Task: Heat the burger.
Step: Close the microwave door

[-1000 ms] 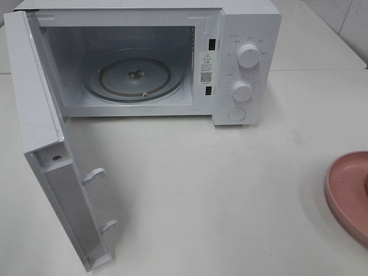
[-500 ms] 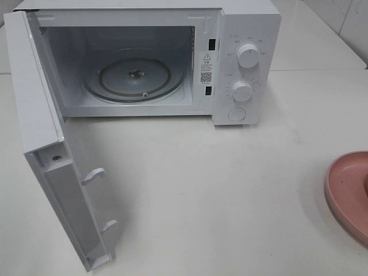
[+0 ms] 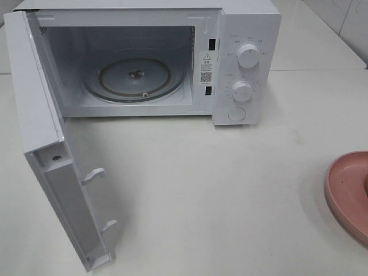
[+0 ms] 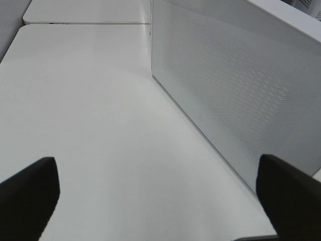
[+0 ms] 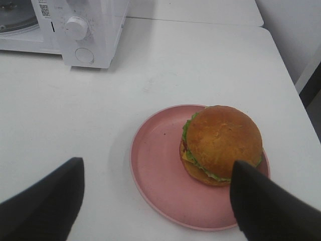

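Four items were catalogued, largest first. Table [image 3: 230, 190]: white, bearing all else. Microwave [image 3: 247, 34]: white, door [image 3: 52, 190] swung fully open, glass turntable [image 3: 135, 77] bare inside. Plate [image 5: 160, 175]: round, pink, well apart from the microwave on the right side of the table. Burger [image 5: 221, 144]: sat on the plate, toward one side, bun upward, untouched. Right gripper [image 5: 155, 206]: hung above the plate, jaws spread wide, holding nothing. Left gripper [image 4: 160, 196]: jaws wide apart and empty, beside the door's outer face. Step judged in hand: approach to the burger, grasp not begun. Next move would call for lowering the right jaws astride the bun.
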